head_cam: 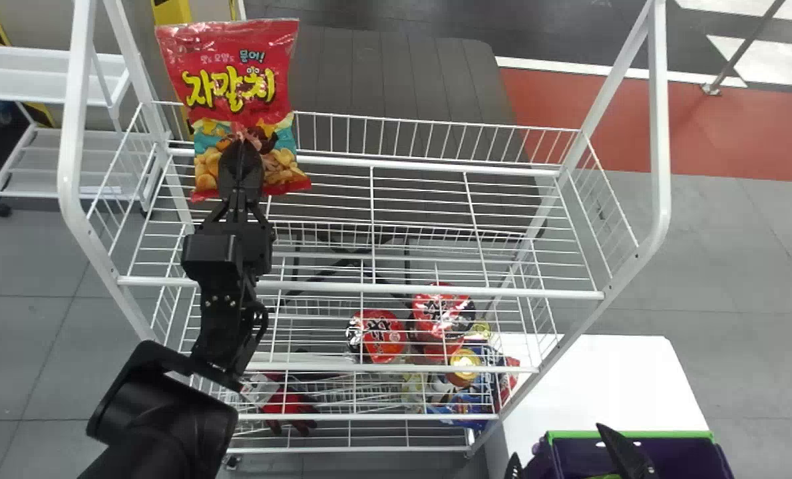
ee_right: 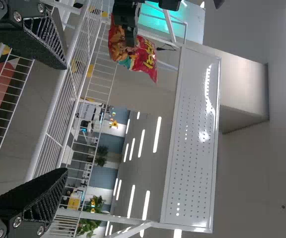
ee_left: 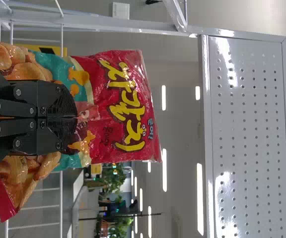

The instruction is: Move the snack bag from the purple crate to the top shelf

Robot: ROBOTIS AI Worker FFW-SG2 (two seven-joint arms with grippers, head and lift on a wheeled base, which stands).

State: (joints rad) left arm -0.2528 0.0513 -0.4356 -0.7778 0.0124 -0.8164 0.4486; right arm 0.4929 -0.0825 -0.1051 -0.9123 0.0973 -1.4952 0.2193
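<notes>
In the head view my left gripper (head_cam: 239, 156) is shut on the lower middle of the red snack bag (head_cam: 236, 73), which stands upright over the left part of the top shelf (head_cam: 409, 289). The left wrist view has the same gripper (ee_left: 76, 118) pinching the front of the snack bag (ee_left: 123, 109). My right gripper (head_cam: 579, 459) stays low at the bottom edge, by the purple crate (head_cam: 692, 456). Its two fingers are wide apart in the right wrist view, where the gripper (ee_right: 63, 121) has nothing between them and the snack bag (ee_right: 145, 57) appears farther off.
White posts (head_cam: 659, 133) rise at both sides of the rack, and a wire rail (head_cam: 436, 140) runs along its back. Lower shelves hold red bowls (head_cam: 379, 336) and other packages. A white table (head_cam: 609, 386) stands at the right, and another white shelf (head_cam: 43, 76) at the left.
</notes>
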